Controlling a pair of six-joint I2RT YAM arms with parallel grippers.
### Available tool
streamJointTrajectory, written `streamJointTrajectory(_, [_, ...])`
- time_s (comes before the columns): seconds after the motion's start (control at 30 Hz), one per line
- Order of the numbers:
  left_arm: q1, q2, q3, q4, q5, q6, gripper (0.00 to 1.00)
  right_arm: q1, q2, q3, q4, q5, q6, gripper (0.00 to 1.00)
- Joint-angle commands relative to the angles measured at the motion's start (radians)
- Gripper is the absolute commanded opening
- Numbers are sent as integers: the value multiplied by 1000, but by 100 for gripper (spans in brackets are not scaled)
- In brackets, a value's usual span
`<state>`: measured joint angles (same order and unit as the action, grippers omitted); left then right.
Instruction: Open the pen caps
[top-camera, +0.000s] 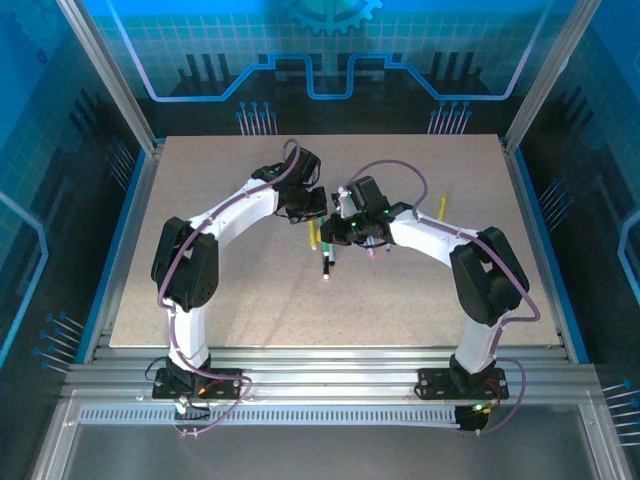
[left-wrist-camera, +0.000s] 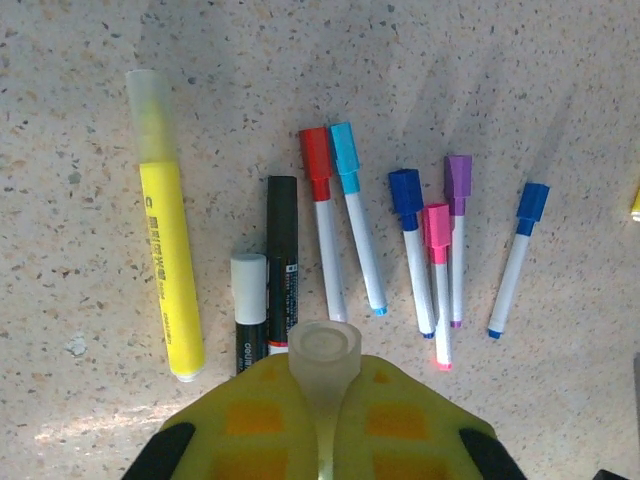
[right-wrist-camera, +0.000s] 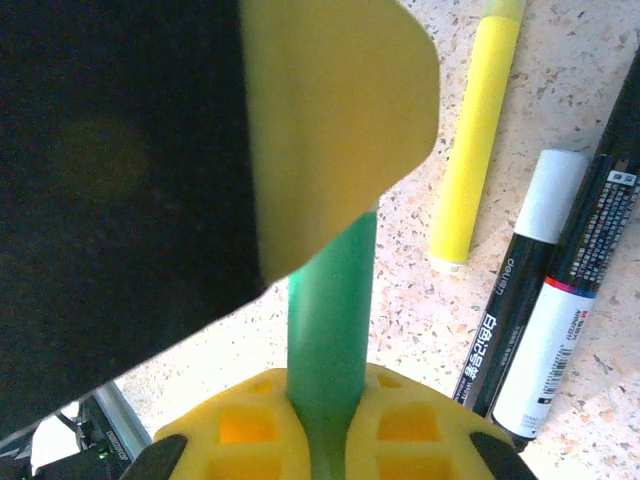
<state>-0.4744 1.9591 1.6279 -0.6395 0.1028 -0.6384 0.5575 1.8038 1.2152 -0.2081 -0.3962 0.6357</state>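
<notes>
Both grippers meet above the middle of the table: the left gripper (top-camera: 312, 208) and the right gripper (top-camera: 340, 224). My left gripper (left-wrist-camera: 325, 378) is shut on a translucent pen cap (left-wrist-camera: 324, 350), whose round end faces the camera. A green pen body (right-wrist-camera: 330, 310) stands between the fingers of my right gripper (right-wrist-camera: 330, 395), which is shut on it. Its upper end goes behind the left gripper's yellow finger (right-wrist-camera: 330, 120), so the joint with the cap is hidden. Capped pens lie on the table below: red (left-wrist-camera: 316, 160), cyan (left-wrist-camera: 344, 150), blue (left-wrist-camera: 405, 190), pink (left-wrist-camera: 436, 228), purple (left-wrist-camera: 458, 180).
A yellow highlighter (left-wrist-camera: 165, 230) with a clear cap, a black marker (left-wrist-camera: 281, 250) and a white-capped marker (left-wrist-camera: 249, 290) lie to the left of the thin pens. Another blue-capped pen (left-wrist-camera: 530, 205) lies at the right. The table (top-camera: 218, 320) has raised frame edges.
</notes>
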Motion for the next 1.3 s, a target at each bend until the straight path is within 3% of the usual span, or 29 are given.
streamJointTrajectory(0.0, [0, 26, 26, 16, -35, -3, 0, 23, -72, -25, -19, -46, -31, 0])
streamJointTrajectory(0.33, [59, 108, 141, -40, -149, 14, 0, 93, -318, -225, -112, -59, -17, 0])
streamJointTrajectory(0.53, [69, 142, 185, -51, -158, 24, 0, 120, -442, -282, -175, 10, -2, 0])
streamJointTrajectory(0.8, [112, 99, 104, -90, -233, 85, 0, -61, -376, -189, -256, 209, -92, 0])
streamJointTrajectory(0.97, [161, 66, -38, -52, -282, 96, 0, -195, -274, -100, -267, 342, -156, 0])
streamJointTrajectory(1.27, [238, 82, -135, -14, -351, 116, 0, -361, -98, 47, -307, 457, -224, 0])
